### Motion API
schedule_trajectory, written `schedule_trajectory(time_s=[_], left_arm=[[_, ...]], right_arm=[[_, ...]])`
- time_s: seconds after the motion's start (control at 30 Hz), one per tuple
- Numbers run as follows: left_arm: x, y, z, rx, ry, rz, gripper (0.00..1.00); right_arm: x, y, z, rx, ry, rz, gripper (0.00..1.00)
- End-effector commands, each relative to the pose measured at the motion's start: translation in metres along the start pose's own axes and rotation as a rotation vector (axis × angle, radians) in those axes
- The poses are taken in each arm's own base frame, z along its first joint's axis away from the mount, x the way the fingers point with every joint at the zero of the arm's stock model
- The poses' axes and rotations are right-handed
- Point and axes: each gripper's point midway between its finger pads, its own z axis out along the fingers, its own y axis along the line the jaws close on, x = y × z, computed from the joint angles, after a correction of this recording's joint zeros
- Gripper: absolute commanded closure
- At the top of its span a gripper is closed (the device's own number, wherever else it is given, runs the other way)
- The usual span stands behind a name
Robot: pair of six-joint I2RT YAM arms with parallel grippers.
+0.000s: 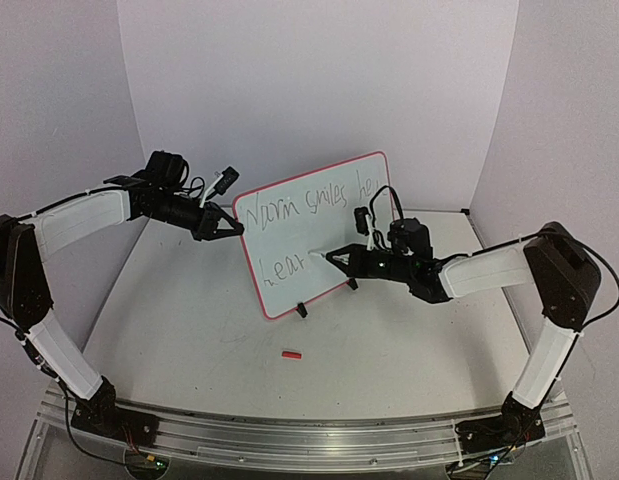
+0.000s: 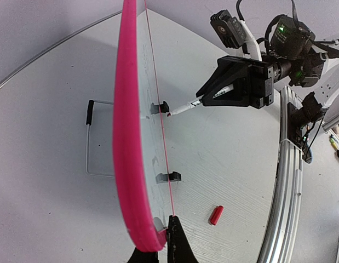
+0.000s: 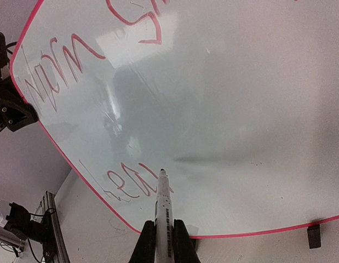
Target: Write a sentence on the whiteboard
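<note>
The whiteboard (image 1: 334, 215) stands tilted on its two black clip feet at mid-table. The sentence (image 1: 307, 205) runs in two lines, the lower one (image 1: 286, 267) short. My left gripper (image 1: 235, 226) is shut on the board's left pink rim; the left wrist view shows the rim (image 2: 122, 137) edge-on between my left gripper's jaws (image 2: 161, 234). My right gripper (image 1: 336, 257) is shut on a white marker (image 3: 164, 205), whose tip hovers over the board (image 3: 240, 109) just right of the lower line's red strokes (image 3: 131, 183).
A red marker cap (image 1: 290, 353) lies on the table in front of the board; it also shows in the left wrist view (image 2: 216, 215). A thin wire stand (image 2: 90, 142) lies behind the board. An aluminium rail (image 1: 309, 432) runs along the near edge.
</note>
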Motion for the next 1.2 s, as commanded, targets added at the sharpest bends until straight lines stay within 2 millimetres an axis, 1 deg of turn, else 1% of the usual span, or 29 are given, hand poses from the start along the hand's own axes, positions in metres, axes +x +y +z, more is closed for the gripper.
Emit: schedule_trajectory(time_s=[0.0,0.3,0.43,0.57,0.67,0.77,0.93,1.0,1.17], left_arm=[[0.018,0.004,0.004,-0.047,0.067,0.055,1.0],[0.018,0.004,0.005,-0.045,0.07,0.054,1.0],[0.018,0.004,0.005,-0.045,0.07,0.054,1.0],[0.018,0.003,0.005,-0.046,0.071,0.056,1.0],[0.018,0.003,0.005,-0.047,0.07,0.057,1.0],[0.017,0.003,0.005,-0.045,0.069,0.058,1.0],[0.017,0.002,0.004,-0.046,0.069,0.058,1.0],[0.017,0.002,0.004,-0.046,0.067,0.058,1.0],[0.017,0.002,0.004,-0.046,0.068,0.06,1.0]], right_arm=[[-0.016,0.008,0.009,-0.038,-0.035,-0.022,1.0],[-0.018,0.006,0.017,-0.039,-0.033,-0.022,1.0],[-0.017,0.0,0.018,-0.01,-0.037,-0.008,1.0],[-0.02,-0.01,0.012,0.055,-0.07,0.005,1.0],[-0.025,-0.017,0.002,0.101,-0.101,0.01,1.0],[-0.029,-0.019,-0.004,0.121,-0.123,0.009,1.0],[-0.032,-0.018,-0.009,0.12,-0.129,0.005,1.0],[-0.031,-0.015,-0.009,0.104,-0.121,-0.002,1.0],[-0.032,0.009,-0.015,-0.003,-0.102,-0.049,1.0]])
